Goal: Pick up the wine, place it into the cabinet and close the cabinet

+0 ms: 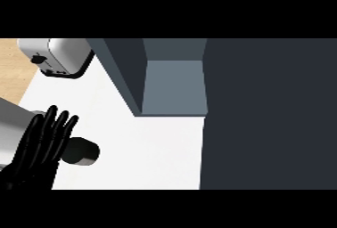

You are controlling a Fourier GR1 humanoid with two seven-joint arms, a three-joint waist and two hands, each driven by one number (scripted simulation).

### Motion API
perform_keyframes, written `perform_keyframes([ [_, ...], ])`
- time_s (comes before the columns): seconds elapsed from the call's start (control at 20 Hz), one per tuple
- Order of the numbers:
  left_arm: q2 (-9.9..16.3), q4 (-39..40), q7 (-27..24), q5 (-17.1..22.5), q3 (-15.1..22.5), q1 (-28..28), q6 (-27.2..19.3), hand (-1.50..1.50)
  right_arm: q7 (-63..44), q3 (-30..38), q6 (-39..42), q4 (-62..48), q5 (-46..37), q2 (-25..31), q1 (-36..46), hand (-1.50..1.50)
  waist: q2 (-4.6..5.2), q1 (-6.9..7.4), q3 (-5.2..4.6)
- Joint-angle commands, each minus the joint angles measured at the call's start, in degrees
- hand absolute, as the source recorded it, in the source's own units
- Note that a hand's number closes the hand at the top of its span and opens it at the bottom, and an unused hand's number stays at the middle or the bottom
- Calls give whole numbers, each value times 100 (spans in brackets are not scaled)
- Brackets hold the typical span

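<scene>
Left hand (41, 144) at 8 o'clock, fingers straight and spread, beside the wine (83, 151) on the bench (151, 151); cabinet (172, 87) at 12 stands open to receive it.

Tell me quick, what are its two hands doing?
Left black hand: open, fingers straight, holding nothing, beside a dark round-topped object.
Right hand: not in view.

1. There is a single view, taken from the robot's head and aimed steeply down at the flat white counter top (151, 147).
2. It sits close in: the dark grey open cabinet (172, 84) fills the upper middle, and its tall dark door panel (270, 116) fills the right side.
3. The silver box-shaped toaster (56, 55) marks the far left corner.
4. The black left hand (39, 142) enters from the lower left edge.
</scene>
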State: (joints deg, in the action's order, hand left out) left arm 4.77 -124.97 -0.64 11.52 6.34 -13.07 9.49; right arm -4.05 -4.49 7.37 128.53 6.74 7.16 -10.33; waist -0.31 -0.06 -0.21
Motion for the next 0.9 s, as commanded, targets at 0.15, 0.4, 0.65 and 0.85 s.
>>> perform_keyframes([
  [0.15,-85,-782,423,516,492,-950,192,-150,-916,151,334,675,798,299,-99,-150,19,24,20],
  [0.4,-8,-1614,1048,817,542,-1124,34,-150,-1527,43,152,1154,792,271,101,-150,24,32,20],
  [0.65,-155,-1673,986,383,947,-1286,-172,-150,-2177,69,43,1847,953,355,-11,-150,14,18,19],
  [0.85,-30,-2200,1286,623,882,-1478,-298,-150,-2202,-97,-274,1251,493,144,739,-150,18,76,17],
])
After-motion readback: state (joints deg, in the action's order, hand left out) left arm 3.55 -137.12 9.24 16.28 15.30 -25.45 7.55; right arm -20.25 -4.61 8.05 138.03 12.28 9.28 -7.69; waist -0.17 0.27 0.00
